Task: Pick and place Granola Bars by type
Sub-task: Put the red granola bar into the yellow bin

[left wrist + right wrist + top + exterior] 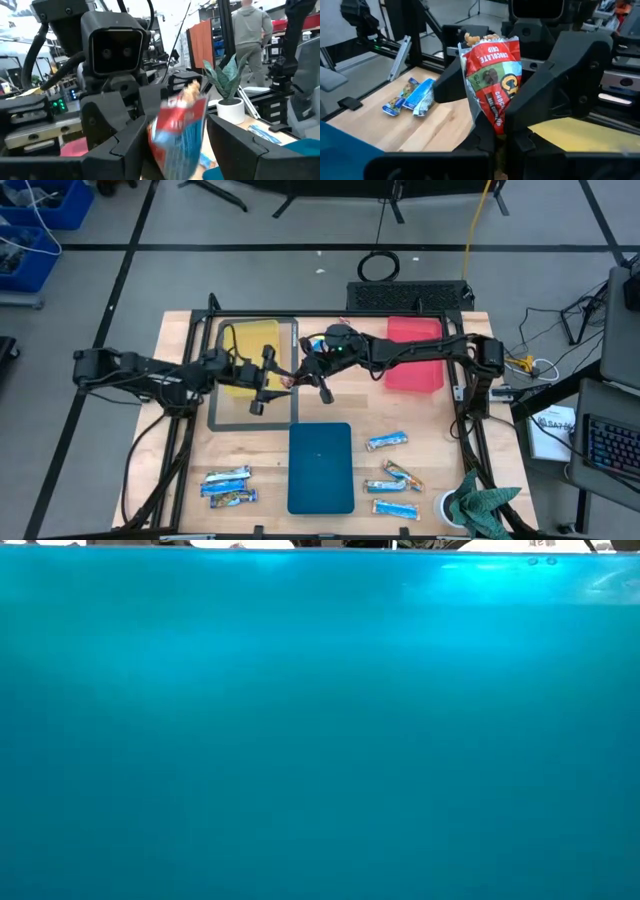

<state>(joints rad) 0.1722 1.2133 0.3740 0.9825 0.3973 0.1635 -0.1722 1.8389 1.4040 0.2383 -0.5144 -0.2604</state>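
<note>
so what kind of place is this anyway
Probably a robotics lab or workshop. The wooden table stands on a grey floor crossed by black tape lines, blue storage bins sit at the far corner, and the left wrist view shows shelving with a person beside it.

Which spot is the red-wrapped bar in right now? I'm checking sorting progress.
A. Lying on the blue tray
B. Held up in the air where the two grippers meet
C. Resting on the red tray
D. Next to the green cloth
B: the red-wrapped bar stands upright off the table, its lower end pinched in the right gripper, with the left gripper facing it close up.
</note>
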